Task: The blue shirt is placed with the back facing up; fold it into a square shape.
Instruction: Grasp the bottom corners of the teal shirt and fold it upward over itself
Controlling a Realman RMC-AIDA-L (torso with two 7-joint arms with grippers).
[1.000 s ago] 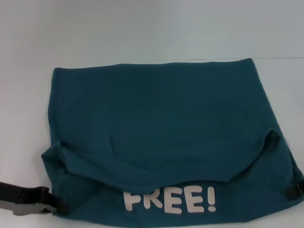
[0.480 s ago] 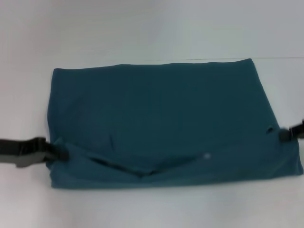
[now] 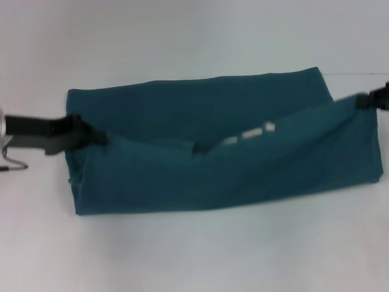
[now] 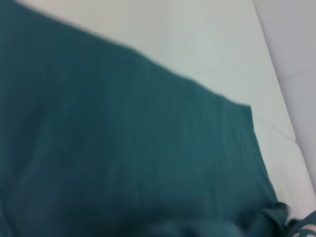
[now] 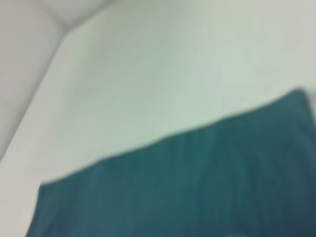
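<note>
My left tool (image 3: 85, 135) & right tool (image 3: 364, 100) each clench the blue shirt (image 3: 219, 164) near-edge corners; its far hem lies just beyond, long axis crosswise.

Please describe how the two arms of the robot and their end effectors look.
In the head view, the left end effector is black, on a black link with a silver-grey part and a thin wire loop behind. The right end effector is black; only its tip shows.

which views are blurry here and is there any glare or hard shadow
Head view: soft, the blue shirt with its lettering streaked, left gripper and right gripper smeared; only a faint shadow along its near edge. Both wrist views: cloth edges blurred against the table. No glare anywhere.
</note>
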